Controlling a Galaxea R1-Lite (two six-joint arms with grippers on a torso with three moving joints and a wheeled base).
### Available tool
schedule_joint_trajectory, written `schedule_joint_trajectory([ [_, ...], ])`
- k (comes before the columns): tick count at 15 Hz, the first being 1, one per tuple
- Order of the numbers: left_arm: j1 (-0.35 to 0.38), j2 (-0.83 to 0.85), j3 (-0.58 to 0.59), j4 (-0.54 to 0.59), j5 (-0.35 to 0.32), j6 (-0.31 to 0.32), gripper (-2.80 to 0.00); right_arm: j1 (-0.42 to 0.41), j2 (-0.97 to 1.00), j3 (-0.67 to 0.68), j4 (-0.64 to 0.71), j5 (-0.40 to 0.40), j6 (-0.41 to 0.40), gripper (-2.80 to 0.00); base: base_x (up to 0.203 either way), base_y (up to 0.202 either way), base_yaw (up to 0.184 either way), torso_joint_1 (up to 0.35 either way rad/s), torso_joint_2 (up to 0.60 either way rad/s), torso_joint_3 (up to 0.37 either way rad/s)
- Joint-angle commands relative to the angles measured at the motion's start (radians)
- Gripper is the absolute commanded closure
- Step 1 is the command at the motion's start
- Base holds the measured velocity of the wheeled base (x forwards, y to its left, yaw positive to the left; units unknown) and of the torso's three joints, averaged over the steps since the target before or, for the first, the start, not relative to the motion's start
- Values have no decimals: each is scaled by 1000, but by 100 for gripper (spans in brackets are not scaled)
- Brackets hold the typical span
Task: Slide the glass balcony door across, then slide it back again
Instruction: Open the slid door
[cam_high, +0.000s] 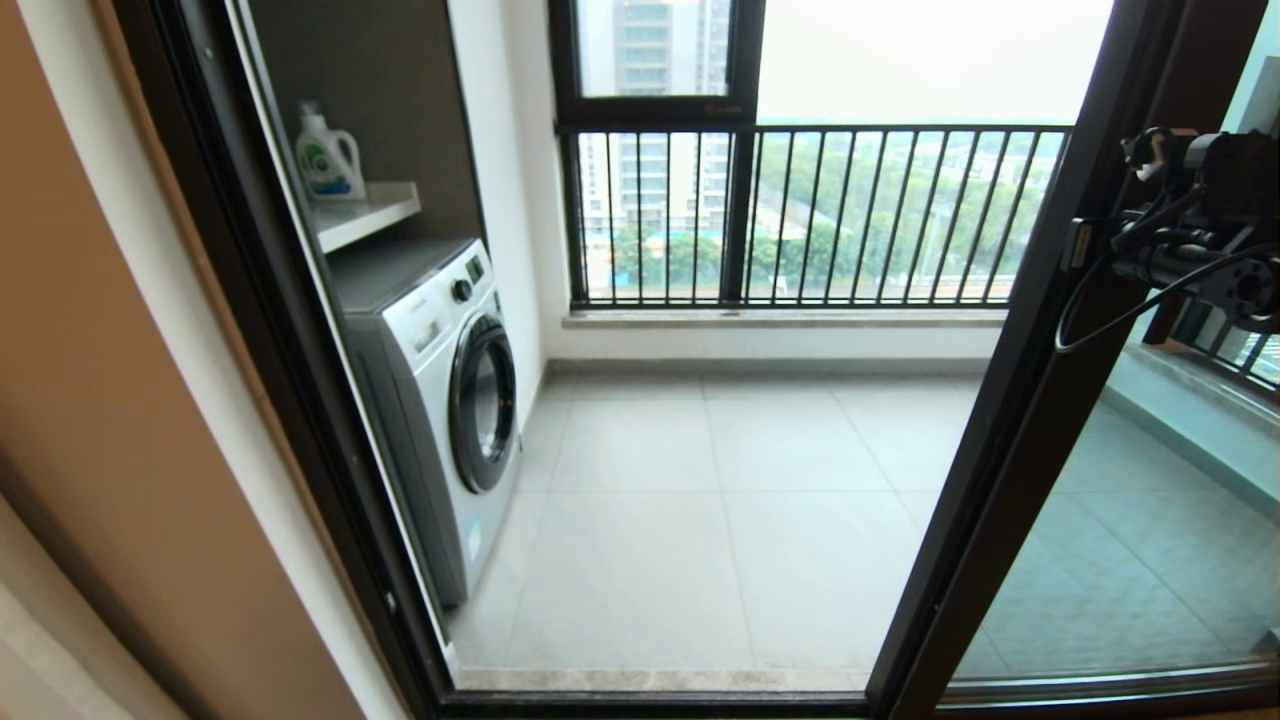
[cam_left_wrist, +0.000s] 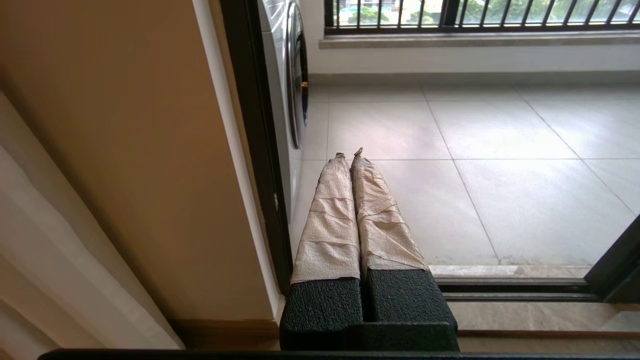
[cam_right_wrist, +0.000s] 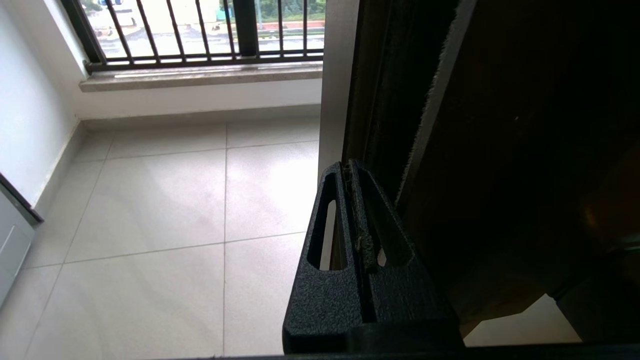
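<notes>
Standing mostly slid aside, the glass balcony door (cam_high: 1010, 420) has its dark vertical stile directly beside the right pincer (cam_right_wrist: 350, 167), which is clenched with its two black fingers pressed together and nothing between them. In the right wrist view the pincer's tips sit right at the stile's brush-lined edge; whether they actually touch it cannot be told. In the head view the right arm (cam_high: 1200, 210) with its cables shows over the door's glass, up near the stile. Beyond the pincer lies the tiled balcony floor (cam_high: 720, 500), and farther off the window with vertical black railing bars (cam_high: 800, 215).

The left pincer (cam_left_wrist: 350, 152) is also clenched, its paper-wrapped fingers (cam_left_wrist: 330, 220) closed on nothing, hovering low over the door track (cam_left_wrist: 515, 290) and pointing out onto the balcony. Just beside it, on its far side from the door, are the fixed dark frame (cam_left_wrist: 255, 150) and a white washing machine (cam_high: 440, 400), with a detergent bottle (cam_high: 326, 155) on a shelf above it.
</notes>
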Motion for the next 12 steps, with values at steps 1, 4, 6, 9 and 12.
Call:
schedule_joint_trajectory([
  [1,0,2,0,1,0,0,0,40,-26,24,3,-1,1,0,0,0,0,0,0,0],
  [4,0,2,0,0,0,0,0,124,-54,43,2,-2,0,0,0,0,0,0,0,0],
  [6,0,2,0,1,0,0,0,173,-77,68,2,-6,1,0,0,0,0,0,0,0],
  [9,0,2,0,0,0,-1,0,203,-119,122,-21,-7,0,0,0,0,0,0,0,0],
  [12,0,2,0,1,0,0,0,203,-204,236,-32,-9,-2,0,0,0,0,0,0,0],
])
